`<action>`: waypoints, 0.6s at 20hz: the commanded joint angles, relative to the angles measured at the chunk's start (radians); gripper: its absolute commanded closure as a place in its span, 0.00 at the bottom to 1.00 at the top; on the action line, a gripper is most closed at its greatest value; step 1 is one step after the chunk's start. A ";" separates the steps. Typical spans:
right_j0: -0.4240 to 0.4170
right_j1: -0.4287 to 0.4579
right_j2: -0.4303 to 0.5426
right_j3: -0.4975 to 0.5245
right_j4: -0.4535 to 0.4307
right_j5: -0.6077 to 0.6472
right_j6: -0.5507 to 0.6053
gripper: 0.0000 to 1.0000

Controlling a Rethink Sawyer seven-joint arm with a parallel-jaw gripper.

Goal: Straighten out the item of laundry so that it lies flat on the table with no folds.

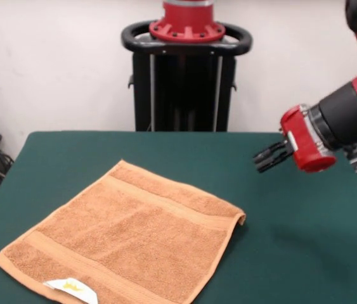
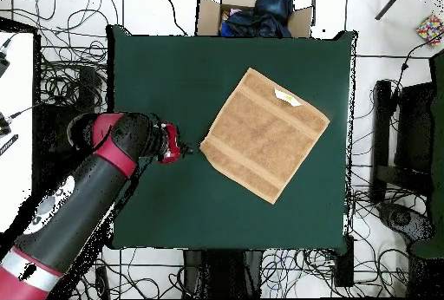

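Observation:
The orange-tan towel (image 1: 124, 244) lies spread out on the dark green table (image 1: 305, 247), on the left in the front view, with a woven band near each of two edges. Its white tag (image 1: 70, 289) is at the front edge. The towel's right corner (image 1: 240, 218) is slightly raised. In the overhead view the towel (image 2: 264, 133) lies as a tilted square right of the table's (image 2: 165, 71) middle, tag (image 2: 287, 98) at its top edge. My gripper (image 1: 262, 161) hovers right of the towel, apart from it, closed and empty. In the overhead view it (image 2: 184, 152) points at the towel's left corner.
The black pedestal (image 1: 186, 76) stands behind the table's far edge. A cardboard box with dark clothes (image 2: 251, 10) sits beyond the table's top edge in the overhead view. Cables cover the floor all round. Black equipment (image 2: 408, 140) stands at the right.

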 commanded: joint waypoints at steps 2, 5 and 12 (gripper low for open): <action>-0.027 0.148 -0.099 -0.144 0.017 0.052 0.412 1.00; -0.021 0.190 -0.133 -0.170 0.046 0.100 0.467 1.00; -0.033 0.230 -0.110 -0.221 0.094 0.198 0.527 1.00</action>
